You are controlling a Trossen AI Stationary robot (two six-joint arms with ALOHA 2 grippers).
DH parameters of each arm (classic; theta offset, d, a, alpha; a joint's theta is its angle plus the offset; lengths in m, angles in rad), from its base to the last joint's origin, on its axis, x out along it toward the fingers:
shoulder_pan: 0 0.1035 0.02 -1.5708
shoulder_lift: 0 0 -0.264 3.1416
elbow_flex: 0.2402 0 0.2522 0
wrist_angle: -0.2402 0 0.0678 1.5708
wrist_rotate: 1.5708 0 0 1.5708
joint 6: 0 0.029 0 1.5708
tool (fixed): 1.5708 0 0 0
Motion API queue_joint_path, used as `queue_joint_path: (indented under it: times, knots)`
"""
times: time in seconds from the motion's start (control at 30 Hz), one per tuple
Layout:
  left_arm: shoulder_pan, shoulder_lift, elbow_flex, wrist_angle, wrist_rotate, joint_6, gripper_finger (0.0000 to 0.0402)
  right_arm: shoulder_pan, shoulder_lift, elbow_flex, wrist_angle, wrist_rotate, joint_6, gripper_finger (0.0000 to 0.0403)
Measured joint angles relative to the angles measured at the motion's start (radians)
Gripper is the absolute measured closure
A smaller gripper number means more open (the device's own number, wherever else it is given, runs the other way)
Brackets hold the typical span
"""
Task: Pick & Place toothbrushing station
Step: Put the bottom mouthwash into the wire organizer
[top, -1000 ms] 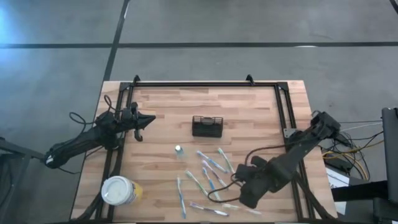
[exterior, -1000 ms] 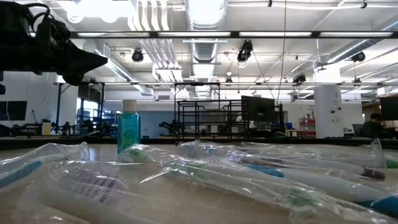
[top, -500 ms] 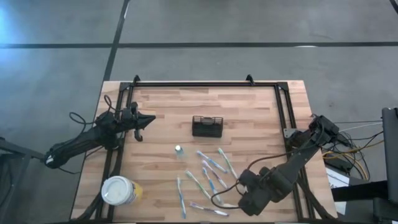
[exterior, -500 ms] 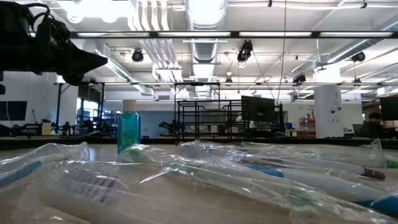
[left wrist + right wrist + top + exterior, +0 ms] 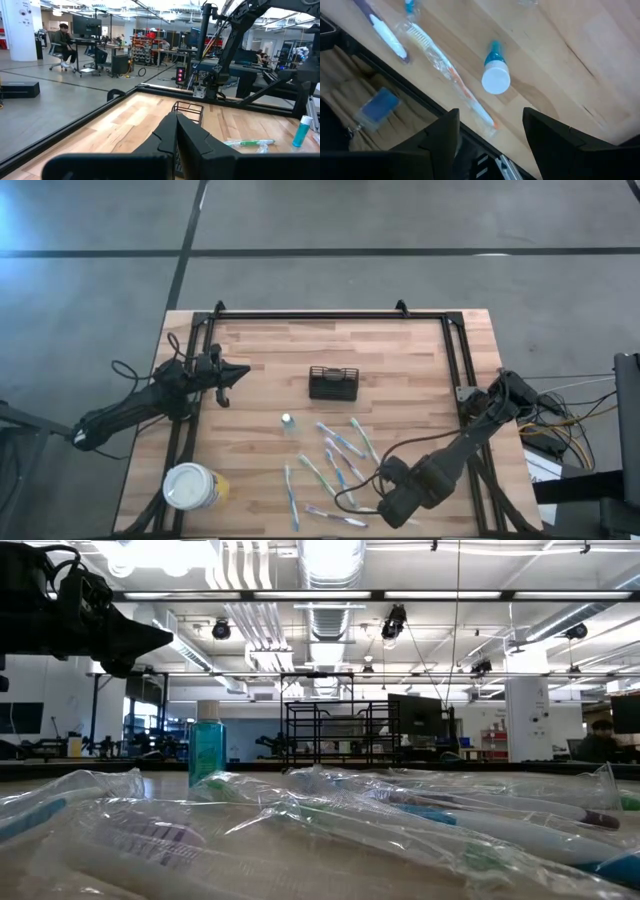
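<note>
The toothbrushing station, a small black slatted holder (image 5: 333, 383), stands on its base mid-table, also seen in the left wrist view (image 5: 188, 111). Neither gripper touches it. My left gripper (image 5: 229, 376) hangs shut and level at the table's left side, pointing at the holder (image 5: 176, 131). My right gripper (image 5: 393, 502) points down, open, over the table's near right part. Below its fingers (image 5: 490, 120) lie a wrapped toothbrush with an orange handle (image 5: 455, 75) and a small teal tube with a white cap (image 5: 495, 76).
Several wrapped toothbrushes (image 5: 338, 462) lie scattered near the front, filling the low view's foreground (image 5: 400, 820). A small teal bottle (image 5: 287, 422) stands mid-table. A yellow cup with a white lid (image 5: 190, 487) sits at the near left corner. A black frame (image 5: 330, 315) borders the table.
My right gripper has gone toward the table's near edge, sinking somewhat, and its wrist has rolled. Nothing on the table has moved.
</note>
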Motion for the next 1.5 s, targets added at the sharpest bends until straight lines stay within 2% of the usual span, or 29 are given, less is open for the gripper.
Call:
queue_joint_path:
  times: [0.4,0.57,1.5]
  knots:
    - [0.000,0.000,0.000,0.000,0.002,-0.001,0.0388,-0.011,0.034,0.000,0.001,0.005,-0.036,0.0186]
    - [0.000,0.000,0.000,0.000,0.003,-0.002,0.0388,-0.012,0.035,0.000,0.002,0.085,-0.049,0.0186]
    - [0.000,0.000,0.000,-0.015,0.003,0.002,0.0388,-0.011,0.036,-0.046,0.055,0.079,-0.044,0.0186]
